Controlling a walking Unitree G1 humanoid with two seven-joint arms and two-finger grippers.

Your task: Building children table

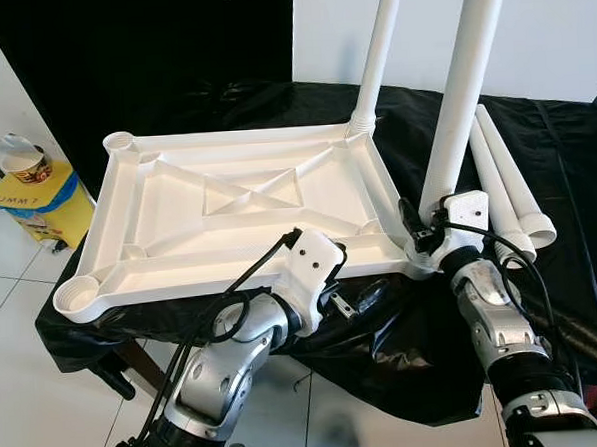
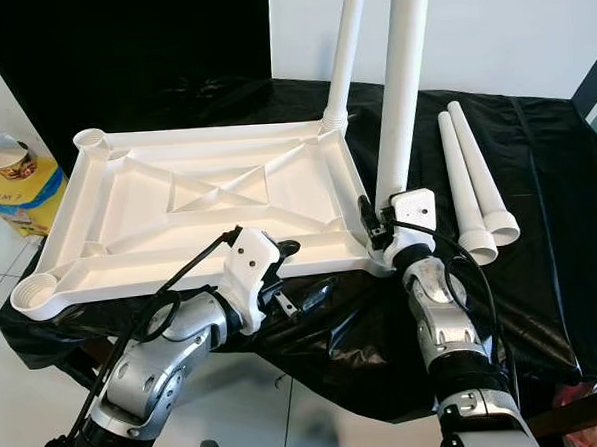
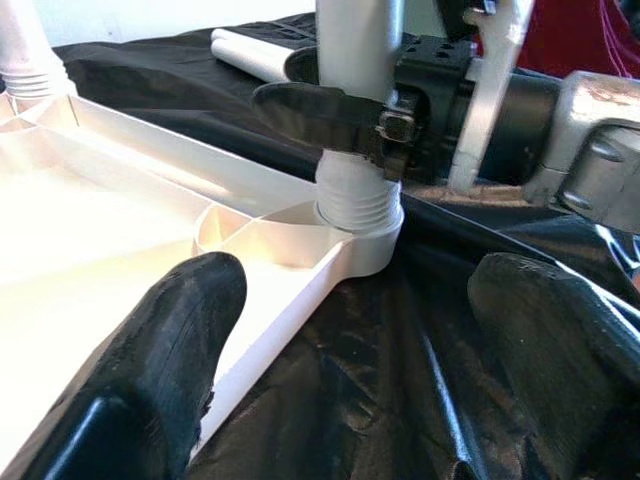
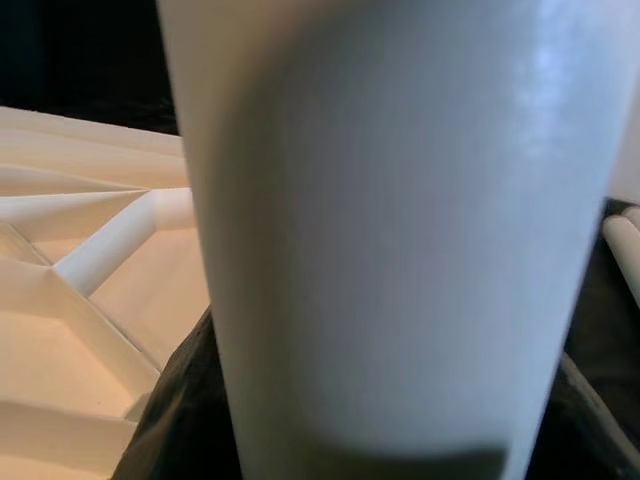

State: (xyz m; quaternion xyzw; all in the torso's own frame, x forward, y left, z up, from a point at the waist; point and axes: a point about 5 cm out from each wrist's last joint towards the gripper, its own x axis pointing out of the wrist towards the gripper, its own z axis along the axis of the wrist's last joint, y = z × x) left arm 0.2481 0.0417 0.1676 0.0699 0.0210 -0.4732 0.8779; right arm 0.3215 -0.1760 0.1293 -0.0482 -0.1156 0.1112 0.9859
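Note:
The white tabletop (image 1: 231,277) lies upside down on a black-covered table. One white leg (image 1: 380,49) stands upright in its far right corner. A second leg (image 1: 461,85) stands in the near right corner socket (image 3: 365,245), its threaded end (image 3: 358,195) partly showing above the socket. My right gripper (image 1: 420,239) is shut on this leg just above the socket, and the leg (image 4: 390,230) looms close in the right wrist view. My left gripper (image 2: 297,299) is open at the tabletop's front edge, one finger (image 3: 170,340) over the rim, the other over the cloth.
Two loose white legs (image 1: 512,187) lie side by side on the cloth at the right. Both left corner sockets (image 1: 79,293) hold nothing. A yellow box (image 1: 42,202) with a cup (image 1: 25,158) on it stands on the tiled floor to the left.

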